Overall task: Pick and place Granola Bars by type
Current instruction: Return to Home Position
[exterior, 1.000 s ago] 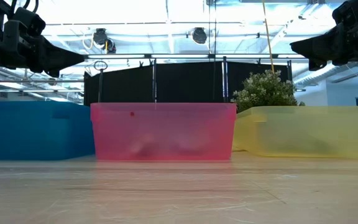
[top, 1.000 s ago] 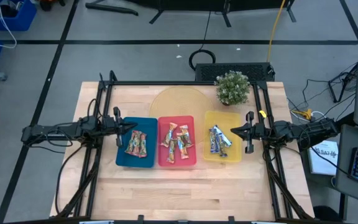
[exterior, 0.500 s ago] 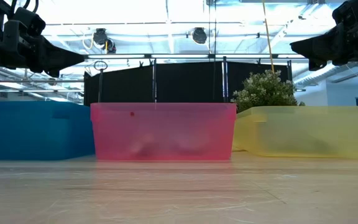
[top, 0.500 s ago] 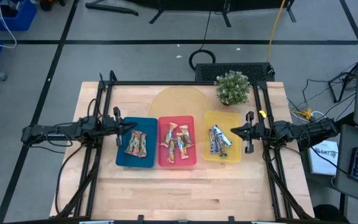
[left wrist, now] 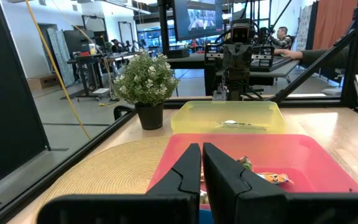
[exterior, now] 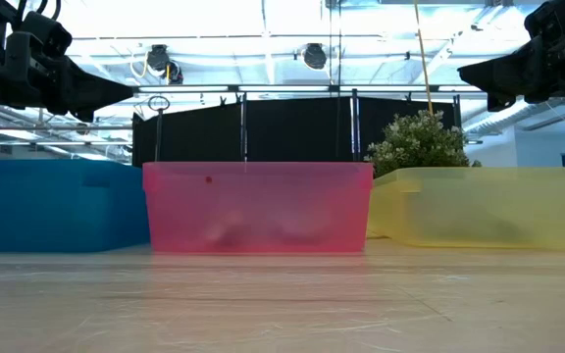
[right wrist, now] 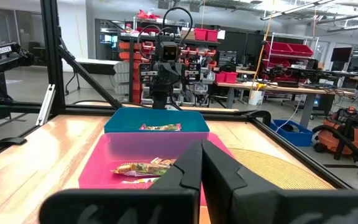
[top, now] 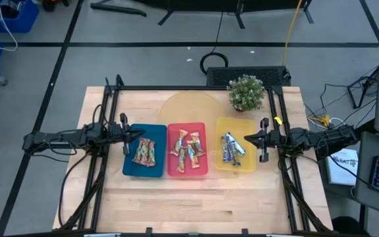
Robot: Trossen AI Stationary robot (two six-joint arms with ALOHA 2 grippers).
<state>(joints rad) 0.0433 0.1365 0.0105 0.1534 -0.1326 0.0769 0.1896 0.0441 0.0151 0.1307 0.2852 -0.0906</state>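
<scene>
Nothing moved vs earlier frames. Left gripper (top: 139, 134) and right gripper (top: 247, 139): fingers closed, empty, raised. Shiny wrapped granola bars (top: 188, 148) lie sorted in blue plastic tray (top: 160, 131), red plastic tray (top: 187, 174) and yellow plastic tray (top: 232, 125). Best: park arms steady, clear of trays.

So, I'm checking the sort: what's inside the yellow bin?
The yellow bin holds a small pile of blue-silver bars, seen from above. They overlap, so the exact count and anything beneath them are hidden.
</scene>
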